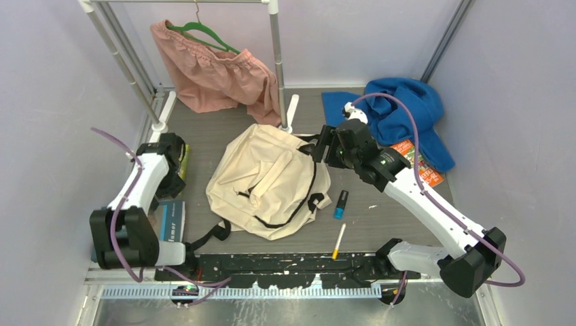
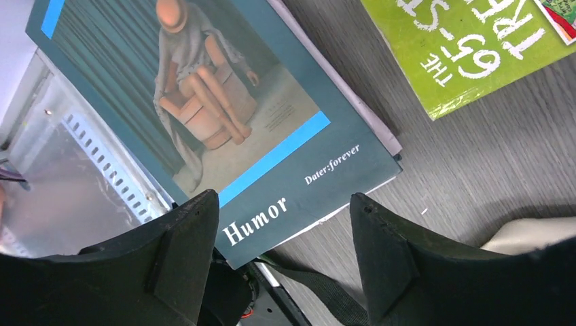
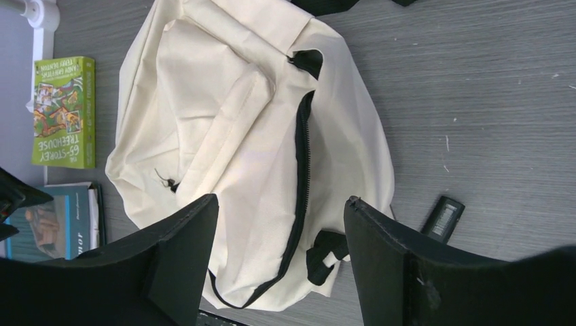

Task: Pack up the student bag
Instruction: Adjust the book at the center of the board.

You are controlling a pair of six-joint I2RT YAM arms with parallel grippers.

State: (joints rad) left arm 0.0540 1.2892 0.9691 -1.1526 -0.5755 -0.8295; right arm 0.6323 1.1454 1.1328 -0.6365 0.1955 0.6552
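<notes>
The cream student bag (image 1: 272, 180) lies flat mid-table with its black zipper open along the side (image 3: 302, 170). My right gripper (image 1: 322, 146) hovers over the bag's far right edge; in the right wrist view it (image 3: 282, 204) stands open above the fabric with nothing between its fingers. My left gripper (image 1: 175, 173) is at the left of the bag. It (image 2: 284, 204) is open and empty above the corner of a teal "Humor" book (image 2: 224, 115). A black bag strap (image 2: 319, 288) runs beneath it.
A green book (image 1: 183, 159) lies left of the bag, past the teal book (image 1: 173, 221). A blue marker (image 1: 340, 204) and a white pen (image 1: 338, 241) lie right of the bag. An orange book (image 1: 421, 166), blue fleece (image 1: 407, 115), pink garment (image 1: 217, 75) and rack pole (image 1: 277, 68) stand behind.
</notes>
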